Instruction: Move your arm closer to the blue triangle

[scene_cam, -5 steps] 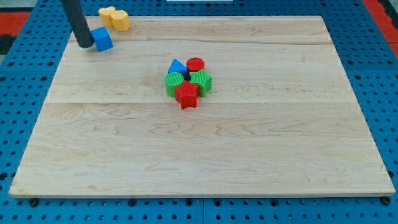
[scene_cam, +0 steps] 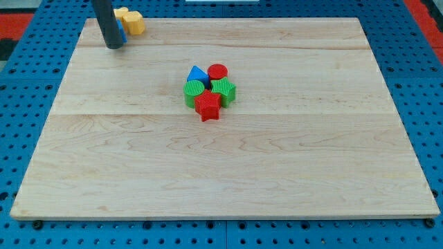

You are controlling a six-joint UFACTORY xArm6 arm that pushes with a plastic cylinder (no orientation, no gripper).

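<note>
Now my tip [scene_cam: 114,45] stands at the wooden board's [scene_cam: 228,173] upper left, bare and holding nothing, having shifted rightward to hide most of the blue cube [scene_cam: 122,29] beside two yellow blocks [scene_cam: 131,21]. Well right, the blue triangle [scene_cam: 198,74] tops the unmoved central cluster.

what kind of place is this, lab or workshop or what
Likely a robotics lab bench: a wooden board lies on a blue perforated table, with small coloured blocks such as the blue triangle for pushing, and my tip near the view's top left.
</note>
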